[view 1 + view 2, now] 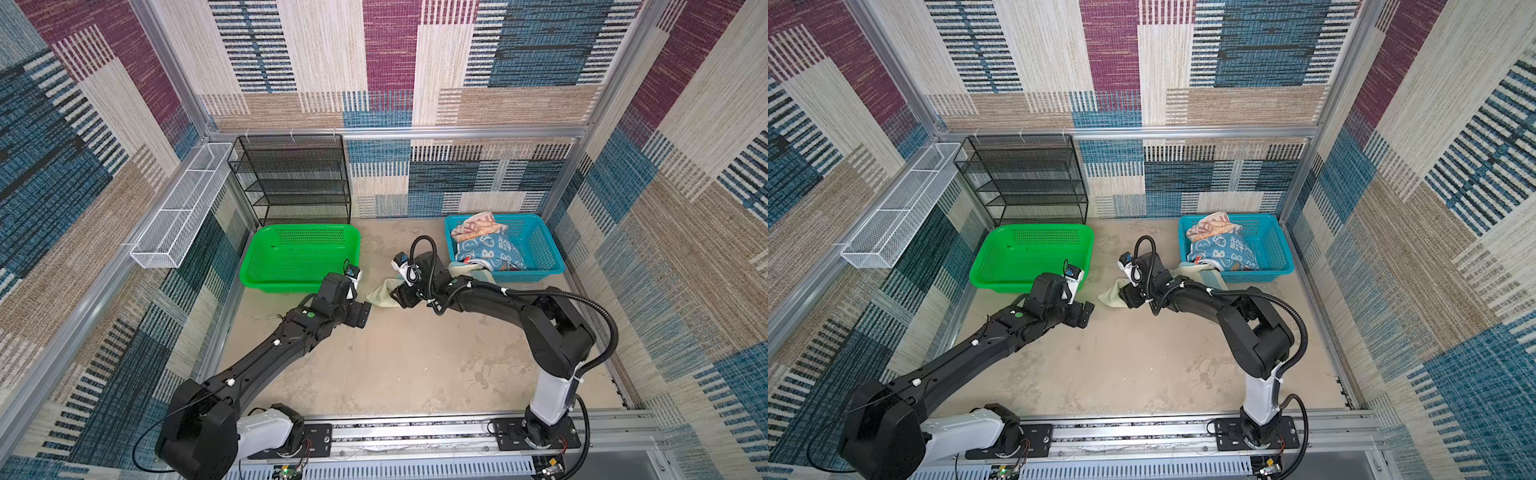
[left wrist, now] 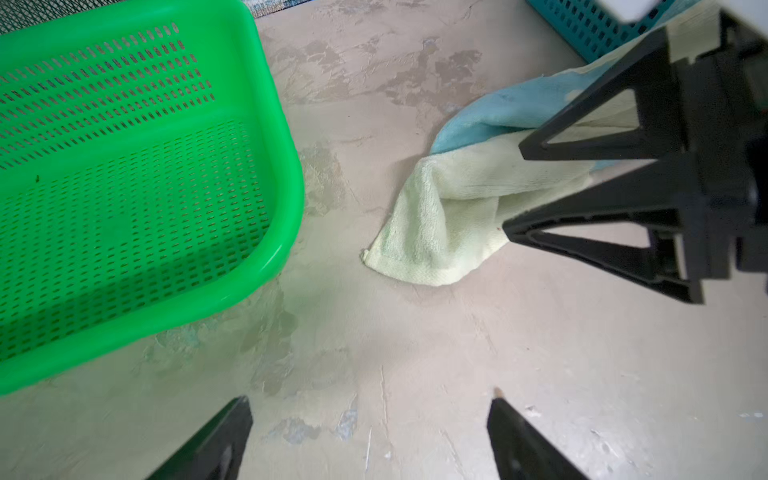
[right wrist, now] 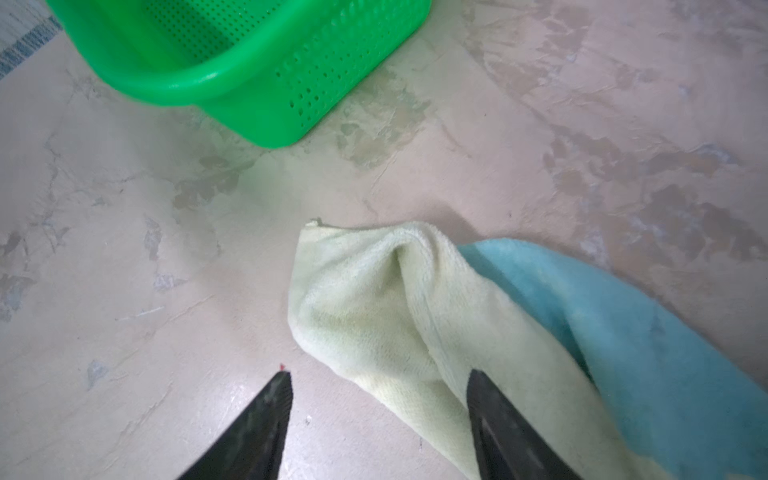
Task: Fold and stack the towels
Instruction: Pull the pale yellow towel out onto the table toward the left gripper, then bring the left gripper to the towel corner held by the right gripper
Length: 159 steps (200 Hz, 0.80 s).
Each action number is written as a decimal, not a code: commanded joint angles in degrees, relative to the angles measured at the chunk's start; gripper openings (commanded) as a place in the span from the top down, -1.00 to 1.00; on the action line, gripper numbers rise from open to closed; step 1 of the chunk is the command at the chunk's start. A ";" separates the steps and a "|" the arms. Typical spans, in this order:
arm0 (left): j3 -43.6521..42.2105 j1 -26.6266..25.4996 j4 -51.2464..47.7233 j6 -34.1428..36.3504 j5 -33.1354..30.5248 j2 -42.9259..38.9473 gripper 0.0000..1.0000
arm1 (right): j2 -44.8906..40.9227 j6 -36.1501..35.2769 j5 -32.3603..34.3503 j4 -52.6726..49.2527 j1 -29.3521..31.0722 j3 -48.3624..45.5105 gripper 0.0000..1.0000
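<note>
A crumpled pale aqua-and-cream towel (image 1: 379, 297) (image 1: 1109, 296) (image 2: 436, 224) (image 3: 395, 316) lies on the table between the two baskets, its far end trailing toward the blue basket (image 1: 544, 253) (image 1: 1277, 249). My right gripper (image 1: 397, 299) (image 1: 1126, 298) (image 2: 513, 189) (image 3: 378, 374) stands open just over the towel's cream end, one finger above the cloth and the other above bare table. The left gripper (image 1: 365, 316) (image 1: 1088, 311) (image 2: 370, 399) is open over bare table, a short way from the towel's corner. A blue rabbit towel (image 1: 488, 249) (image 1: 1223, 251) and a coral towel (image 1: 476, 226) (image 1: 1212, 226) sit bunched in the blue basket.
An empty green basket (image 1: 307, 227) (image 1: 1042, 227) (image 2: 286, 166) (image 3: 199, 79) stands at the back left, close to the left gripper. Behind it is a black mesh shelf (image 1: 295, 178) (image 1: 1025, 178). A white wire tray (image 1: 178, 208) (image 1: 892, 216) hangs on the left wall.
</note>
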 commanded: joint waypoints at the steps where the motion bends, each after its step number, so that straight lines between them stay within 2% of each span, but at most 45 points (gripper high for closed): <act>1: -1.67 0.05 2.33 0.16 0.01 -1.31 -0.86 | 1.34 -3.56 0.18 4.00 2.03 -0.86 -0.40; 33: -3.79 0.04 4.96 -0.01 0.11 -5.01 -0.86 | 6.18 -4.18 6.99 6.20 5.43 0.76 -0.44; 74: -6.85 0.04 7.73 0.15 -0.08 -9.95 -0.86 | 11.43 -2.47 11.83 6.07 6.32 4.51 -0.40; 87: -7.18 0.04 8.12 0.24 -0.14 -10.74 -0.86 | 12.10 -2.38 12.83 6.08 6.36 4.79 -0.23; 114: -7.29 0.07 8.45 0.42 -0.36 -10.98 -0.86 | 12.46 -2.89 13.25 6.18 6.32 4.54 0.25; 145: -7.13 0.06 8.41 0.42 0.10 -10.17 -0.86 | 13.29 -3.30 12.80 5.25 6.31 4.84 0.64; 159: -7.09 0.04 8.41 0.37 0.37 -9.89 -0.86 | 13.20 -3.38 12.36 5.18 6.30 4.46 0.89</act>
